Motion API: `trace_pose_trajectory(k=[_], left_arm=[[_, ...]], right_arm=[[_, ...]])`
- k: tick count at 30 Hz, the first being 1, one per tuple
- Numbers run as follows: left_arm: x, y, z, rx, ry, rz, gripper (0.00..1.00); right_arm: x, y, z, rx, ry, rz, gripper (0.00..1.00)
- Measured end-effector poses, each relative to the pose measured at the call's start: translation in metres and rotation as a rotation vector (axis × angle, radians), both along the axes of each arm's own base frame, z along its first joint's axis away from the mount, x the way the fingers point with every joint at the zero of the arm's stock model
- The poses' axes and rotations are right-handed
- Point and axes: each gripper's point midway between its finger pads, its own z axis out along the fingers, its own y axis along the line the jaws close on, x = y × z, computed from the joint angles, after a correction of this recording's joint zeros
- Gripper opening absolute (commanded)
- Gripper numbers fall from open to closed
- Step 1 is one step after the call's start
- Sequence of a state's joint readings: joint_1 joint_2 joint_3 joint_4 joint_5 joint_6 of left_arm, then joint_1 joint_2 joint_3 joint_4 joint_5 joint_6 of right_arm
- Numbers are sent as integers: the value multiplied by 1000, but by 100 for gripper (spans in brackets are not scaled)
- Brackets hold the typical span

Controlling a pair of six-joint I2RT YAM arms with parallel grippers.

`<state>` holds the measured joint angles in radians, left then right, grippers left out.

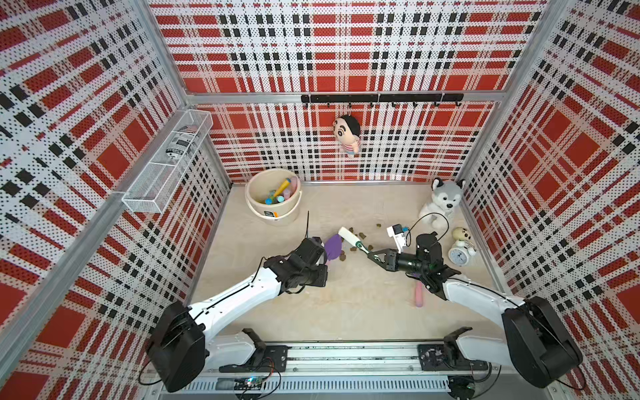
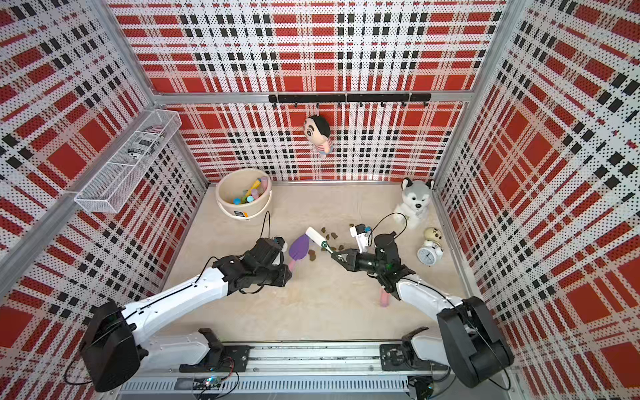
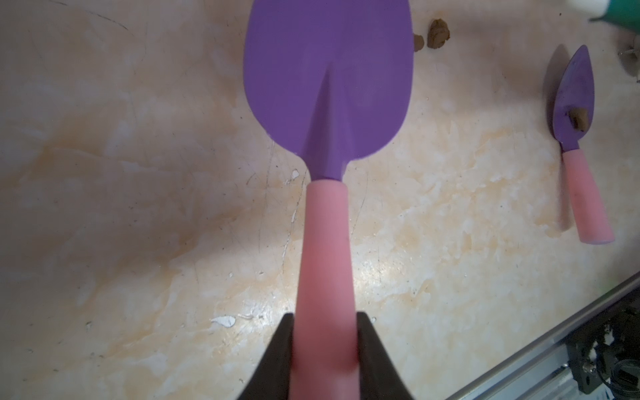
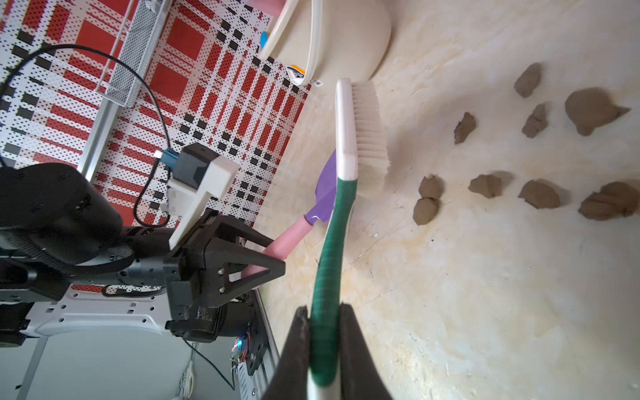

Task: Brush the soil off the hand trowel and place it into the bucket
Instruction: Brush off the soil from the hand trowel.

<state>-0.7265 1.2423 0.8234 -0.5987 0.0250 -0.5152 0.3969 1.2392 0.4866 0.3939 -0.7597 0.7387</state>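
The left gripper clamps the trowel handle, the right gripper clamps the brush; its bristles should sweep outward past the blade tip.

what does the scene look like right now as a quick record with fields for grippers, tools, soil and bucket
left gripper: shut on the held trowel, by its pink handle
right gripper: shut on the brush, by its green handle
blade: no soil on the face shown in the left wrist view
soil: loose lumps on the table beside the brush
spare trowel: lying on the table, one lump on its blade
bucket: upright, away from both grippers, coloured items inside
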Motion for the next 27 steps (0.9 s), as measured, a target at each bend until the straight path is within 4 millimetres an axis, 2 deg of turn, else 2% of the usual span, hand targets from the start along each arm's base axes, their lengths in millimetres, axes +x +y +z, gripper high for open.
trace_pose_trajectory(k=[4,7,10,13,15,17,23,27], left_arm=[[1,1,0,3,-3,3,0],[2,0,1,1,-8,4,0],[2,-1,1,-2,-10,2,0],[1,-2,1,-2,-11,-2,0],[0,-2,1,-1,-7,-4,0],[-1,-2,1,1,-4,-4,0],[-3,-2,8,-17,-22,-9,0],[-2,-1,20,-33,-41,-5,0]], right_arm=[[-11,8,13,40,-25,55,0],[-28,24,12,57,-18,134,0],[-36,36,0,59,23,187,0],[-35,37,-21,42,90,180,0],[-31,35,-32,34,122,166,0],[-25,30,-32,47,128,144,0],[6,-4,-17,93,89,16,0],[18,-26,0,48,-29,-82,0]])
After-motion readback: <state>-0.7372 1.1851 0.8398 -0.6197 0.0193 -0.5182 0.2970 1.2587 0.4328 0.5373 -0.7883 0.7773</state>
